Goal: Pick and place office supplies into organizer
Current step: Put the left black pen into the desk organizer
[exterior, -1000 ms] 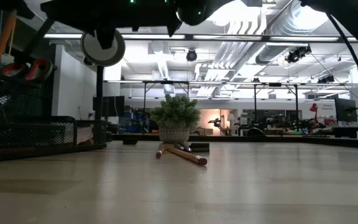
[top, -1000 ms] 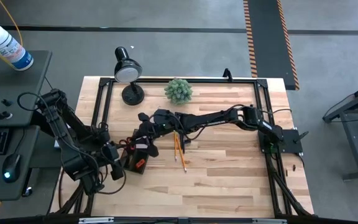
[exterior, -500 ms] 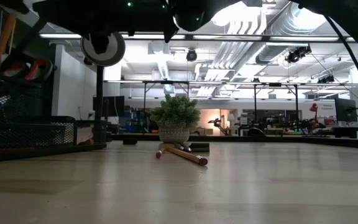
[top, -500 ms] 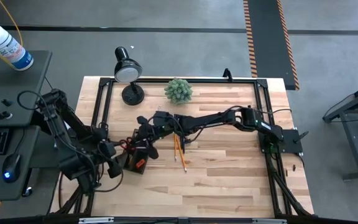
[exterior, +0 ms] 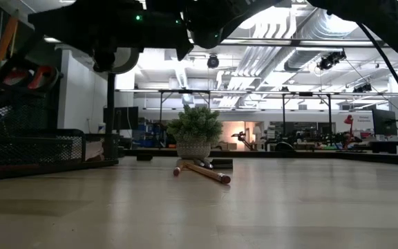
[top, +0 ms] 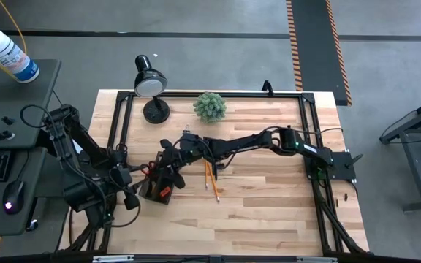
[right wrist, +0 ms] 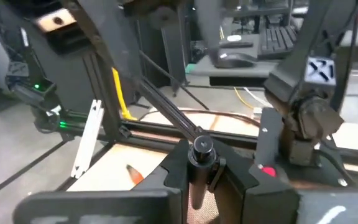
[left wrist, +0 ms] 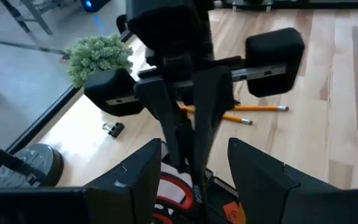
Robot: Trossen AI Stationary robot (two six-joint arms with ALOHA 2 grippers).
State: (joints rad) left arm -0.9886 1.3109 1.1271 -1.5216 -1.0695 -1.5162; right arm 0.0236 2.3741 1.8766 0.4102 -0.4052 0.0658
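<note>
The black organizer stands at the table's left, with red-handled scissors and an orange-black marker in it. My right gripper reaches in from the right and hovers just over it, shut on a dark pen. My left gripper waits open at the organizer's left side, nothing between its fingers. Two yellow-orange pencils lie on the table right of the organizer. A small black binder clip lies farther back. My right gripper pinches the dark pen between its two fingers, which come in about level from the table's right. The pen's round top end sticks up above the fingers. The pen is clear of the table; its lower end is hidden by the fingers.
A green spiky plant and a black desk lamp stand near the far edge. A black frame runs round the table. Bare wood lies right of and in front of the pencils.
My right gripper has sunk and moved a little leftward over the organizer, still shut on the pen. My left gripper has drawn back slightly toward the table's left edge, staying open.
</note>
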